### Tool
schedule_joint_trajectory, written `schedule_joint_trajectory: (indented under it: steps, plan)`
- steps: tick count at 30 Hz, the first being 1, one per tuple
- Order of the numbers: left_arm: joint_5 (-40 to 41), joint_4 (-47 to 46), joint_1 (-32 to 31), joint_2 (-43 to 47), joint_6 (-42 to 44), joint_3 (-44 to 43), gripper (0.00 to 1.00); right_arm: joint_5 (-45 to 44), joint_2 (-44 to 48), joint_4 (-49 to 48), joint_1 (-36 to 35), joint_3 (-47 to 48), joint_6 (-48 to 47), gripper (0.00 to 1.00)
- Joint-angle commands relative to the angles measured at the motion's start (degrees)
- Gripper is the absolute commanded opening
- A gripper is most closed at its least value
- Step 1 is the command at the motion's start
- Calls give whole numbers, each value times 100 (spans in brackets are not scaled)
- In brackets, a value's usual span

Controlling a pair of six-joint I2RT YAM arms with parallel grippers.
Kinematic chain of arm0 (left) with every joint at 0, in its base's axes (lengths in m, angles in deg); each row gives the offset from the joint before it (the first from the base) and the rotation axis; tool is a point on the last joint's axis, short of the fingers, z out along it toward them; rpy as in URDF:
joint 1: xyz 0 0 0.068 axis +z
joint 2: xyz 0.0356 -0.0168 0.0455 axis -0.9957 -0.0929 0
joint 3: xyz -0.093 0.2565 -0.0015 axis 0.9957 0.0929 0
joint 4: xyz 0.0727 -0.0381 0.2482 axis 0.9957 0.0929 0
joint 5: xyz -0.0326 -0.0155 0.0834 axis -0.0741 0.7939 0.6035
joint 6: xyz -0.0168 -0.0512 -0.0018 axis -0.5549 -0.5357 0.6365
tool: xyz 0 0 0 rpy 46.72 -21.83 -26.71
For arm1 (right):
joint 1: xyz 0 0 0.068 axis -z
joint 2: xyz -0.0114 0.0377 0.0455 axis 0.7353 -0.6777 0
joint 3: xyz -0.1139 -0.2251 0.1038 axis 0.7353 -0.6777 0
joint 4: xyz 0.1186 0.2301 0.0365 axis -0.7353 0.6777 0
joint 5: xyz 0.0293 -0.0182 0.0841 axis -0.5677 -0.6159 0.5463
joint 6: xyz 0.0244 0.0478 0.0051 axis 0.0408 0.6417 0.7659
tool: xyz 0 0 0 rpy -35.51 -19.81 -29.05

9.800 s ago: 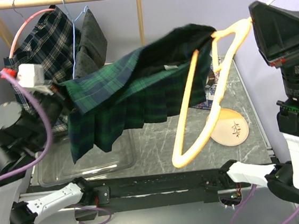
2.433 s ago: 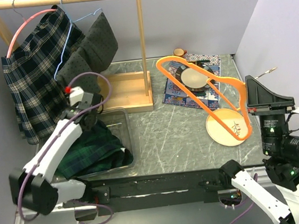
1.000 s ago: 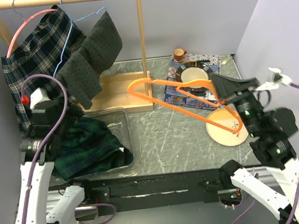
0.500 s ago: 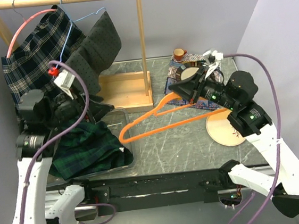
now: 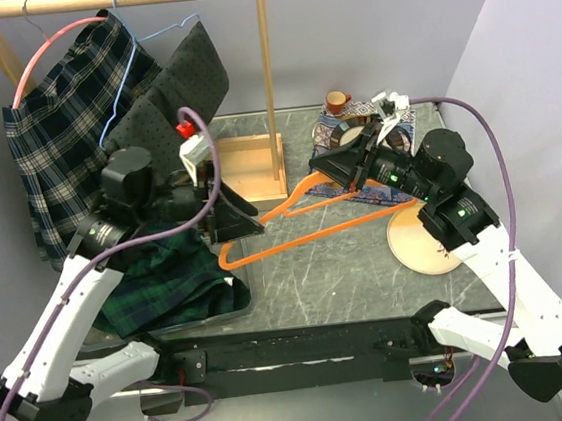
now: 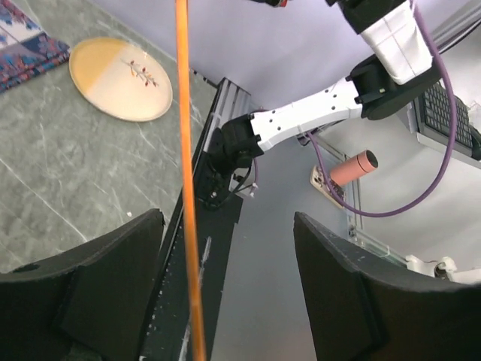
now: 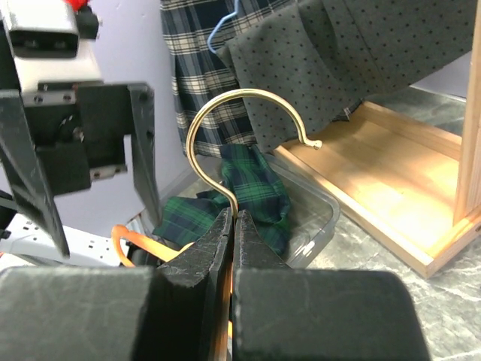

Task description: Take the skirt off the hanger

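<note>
Top view: the skirt (image 5: 173,282) is already off, heaped in the clear bin (image 5: 188,326). The right gripper (image 5: 329,172) is clamped on the orange hanger (image 5: 309,239) up by its neck, and the left gripper (image 5: 240,222) sits at the far end.

Left wrist: fingers (image 6: 105,278) wide apart, bar between them and touching neither. An off-centre squeeze could skid it out.

Right wrist: jaws pinched under the gold hook (image 7: 244,91) - a skinny hold, so any tug might swivel the hanger.

Top view overlooks the counter (image 5: 318,277); both wrist views, close, face the hanger (image 5: 304,236) from opposite sides.
</note>
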Motion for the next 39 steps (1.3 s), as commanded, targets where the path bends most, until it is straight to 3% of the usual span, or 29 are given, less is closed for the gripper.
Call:
schedule_joint_trajectory:
  steps: [1,8,10,11,14,15,17,18,21,23,24,27,35,39]
  plan:
    - [663,474,-280,-114,408,-443,70,-239,53,-437,-22,241,100,0]
    - [1262,906,-394,-114,796,-277,65,-319,124,-569,-22,153,276,0]
    - [1105,792,-412,-36,875,-198,57,-380,132,-578,-22,136,372,0]
    - [1034,722,-421,8,875,-102,52,-459,141,-743,-22,66,433,0]
    - [928,528,-421,88,849,-65,10,-556,168,-877,-22,-49,574,0]
    - [998,623,-421,105,875,-92,1,-600,159,-877,-22,-49,635,0]
    - [1480,782,-421,114,910,-196,1,-609,124,-833,-22,30,680,0]
    - [1682,870,-421,132,989,-249,1,-661,106,-789,-13,65,715,19]
    - [2481,1239,-421,211,1112,-443,1,-723,141,-448,-5,311,777,63]
    - [3147,1485,-421,324,1174,-627,1,-741,290,-227,-13,425,812,75]
    - [3334,1573,-421,343,1183,-715,1,-758,360,-174,-13,443,821,85]
    - [4265,1924,-421,361,1200,-1119,1,-890,677,-77,-13,435,865,99]
    - [6270,3225,-421,-561,1156,-2638,1,-1574,1257,423,-13,724,759,100]
    - [6562,2912,-421,-870,1341,-3018,1,-1664,1459,363,-13,619,821,100]
